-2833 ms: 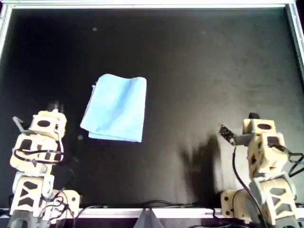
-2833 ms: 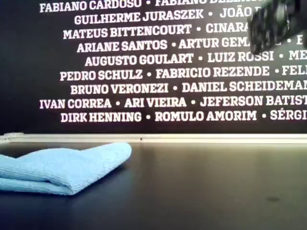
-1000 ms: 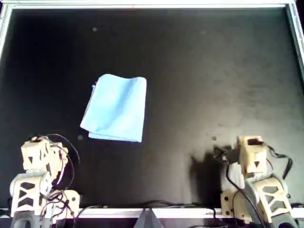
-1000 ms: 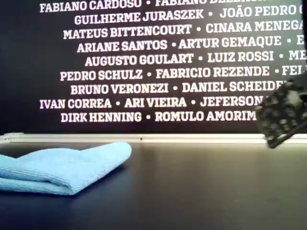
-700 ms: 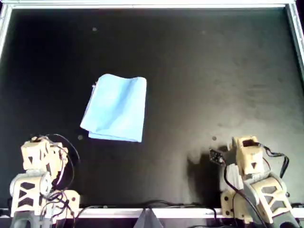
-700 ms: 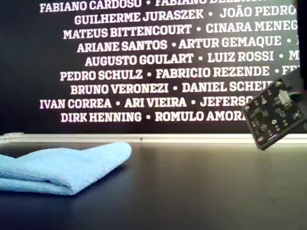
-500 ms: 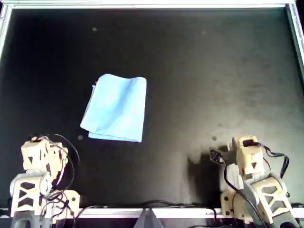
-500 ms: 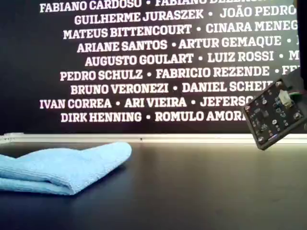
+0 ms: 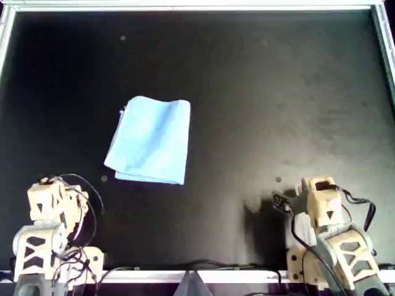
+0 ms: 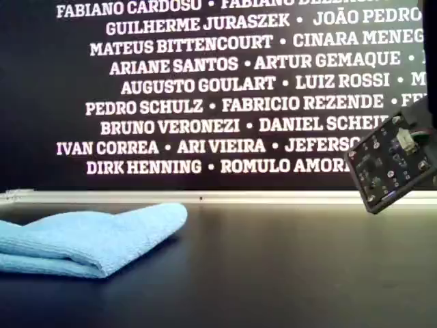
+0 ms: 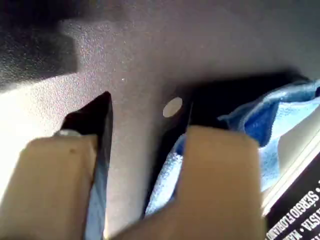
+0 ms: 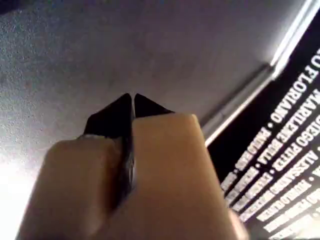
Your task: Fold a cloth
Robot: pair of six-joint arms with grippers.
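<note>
The light blue cloth (image 9: pixel 151 140) lies folded over on the black table, left of the middle in the overhead view. It also shows at the exterior view's left (image 10: pixel 89 239) and in the first wrist view (image 11: pixel 260 125). My first gripper (image 11: pixel 147 107) is open and empty, low over the table, a short way from the cloth. Its arm (image 9: pixel 52 200) sits near the front edge at the overhead view's left. My second gripper (image 12: pixel 132 97) is shut and empty. Its arm (image 9: pixel 324 206) sits at the front right, far from the cloth.
A silver rail (image 9: pixel 197 7) frames the black table. A small white spot (image 11: pixel 172 107) marks the table between my first gripper and the cloth. A black circuit board (image 10: pixel 392 164) on the second arm hangs at the exterior view's right. A wall of white names (image 10: pixel 225 102) stands behind.
Both arms have drawn back toward the front edge and lowered since the earliest frames. The circuit board came down at the exterior view's right. The cloth has not moved.
</note>
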